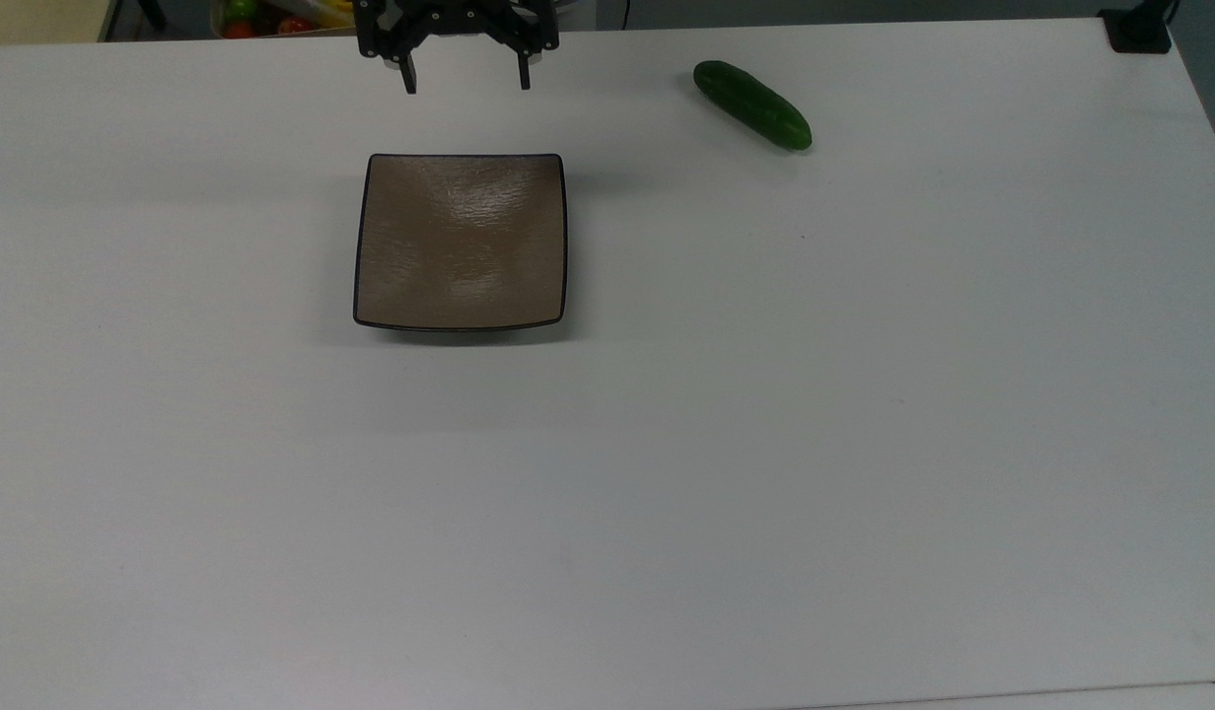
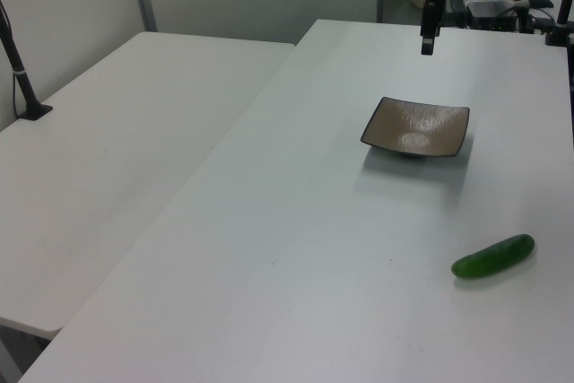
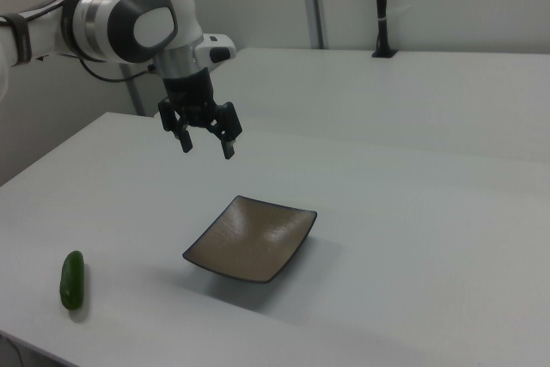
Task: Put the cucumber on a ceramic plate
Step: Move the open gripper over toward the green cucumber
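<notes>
A dark green cucumber (image 1: pixel 752 105) lies on the white table, toward the top view's upper right; it also lies at the left view's lower right (image 2: pixel 493 256) and the right view's lower left (image 3: pixel 72 280). The square brown ceramic plate (image 1: pixel 461 240) sits empty on the table (image 2: pixel 415 127) (image 3: pixel 251 237). My gripper (image 1: pixel 464 83) hangs open in the air beyond the plate's far edge, well apart from the cucumber, with nothing between its fingers (image 3: pixel 207 148).
Colourful items (image 1: pixel 262 18) sit past the table's far edge in the top view. A black post base (image 1: pixel 1138 30) stands at the table's top right corner. A second white table (image 2: pixel 108 150) adjoins on the left view's left.
</notes>
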